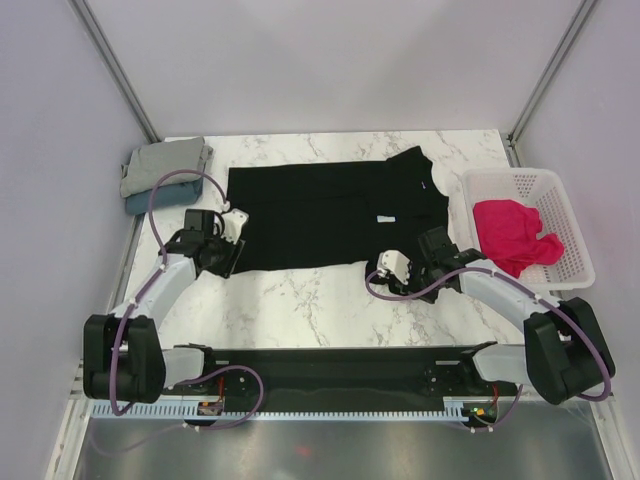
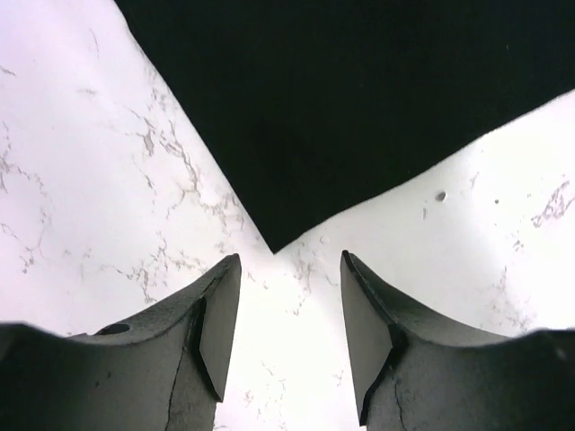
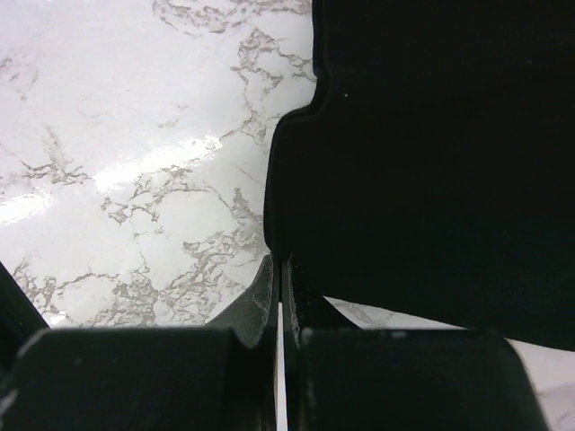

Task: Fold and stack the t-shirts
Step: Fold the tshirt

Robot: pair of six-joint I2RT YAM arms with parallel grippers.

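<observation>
At the centre of the overhead view, a black cotton t-shirt (image 1: 330, 215) with a small white tag (image 1: 384, 220) is lying spread flat, unfolded, while I am reaching for its near edge with both arms. My left gripper (image 2: 289, 265) is hovering just short of the shirt's lower-left corner, its jaws standing wide apart with bare tabletop showing between them. My right gripper (image 3: 278, 269) is sitting at the shirt's lower-right edge with its jaws pressed together, only a sliver of light between them; I cannot tell whether any cloth is caught there. Judging by the layout, the job is sitting roughly at its midpoint: in the upper left of the overhead view a folded grey t-shirt (image 1: 168, 162) is resting on top of a folded dusty blue t-shirt (image 1: 140, 203), forming the beginning of a stack. The black shirt is waiting for its first fold, and at the right a crumpled bright pink-red t-shirt (image 1: 512, 235) is waiting in a white plastic mesh basket (image 1: 570, 225), not yet taken out. All of this is taking place on a white marble-patterned tabletop (image 1: 300, 300), glossy enough to be throwing glare into my right wrist view. Plain pale lilac walls (image 1: 330, 60) are enclosing the cell, and slanting grey metal frame posts (image 1: 115, 70) are running up its corners.
</observation>
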